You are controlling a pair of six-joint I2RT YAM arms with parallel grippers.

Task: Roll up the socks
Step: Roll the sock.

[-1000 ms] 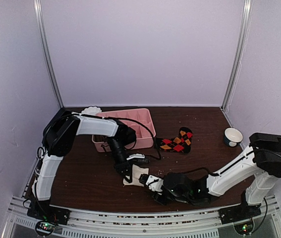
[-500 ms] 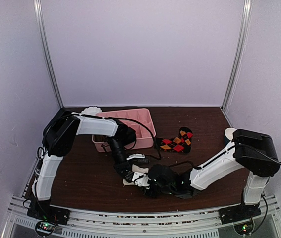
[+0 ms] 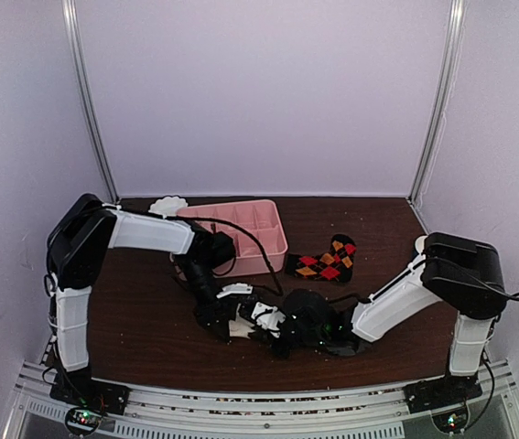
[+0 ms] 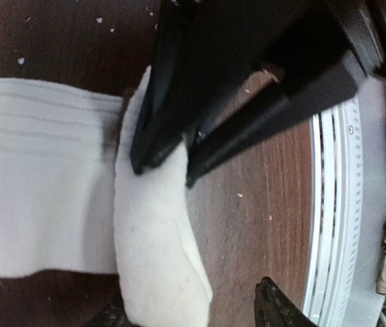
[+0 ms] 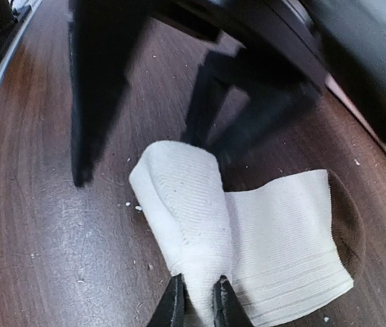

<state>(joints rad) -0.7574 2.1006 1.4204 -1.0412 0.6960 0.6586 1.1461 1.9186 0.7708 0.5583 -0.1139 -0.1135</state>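
The right gripper is clamped on the folded end of the cream sock, the flat rest of it spreading just beside the fingers to a brown patch. The left gripper stands apart, straddling that fold from the opposite side; well beyond both lie the argyle sock and the pink tray; the table is dark brown wood, crumb-speckled; pale lilac walls enclose it.

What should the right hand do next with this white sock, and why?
Probably turn the right hand over toward the brown end, rolling further. It pinches the rolled edge of the sock, most of which lies flat, and the left hand is open.
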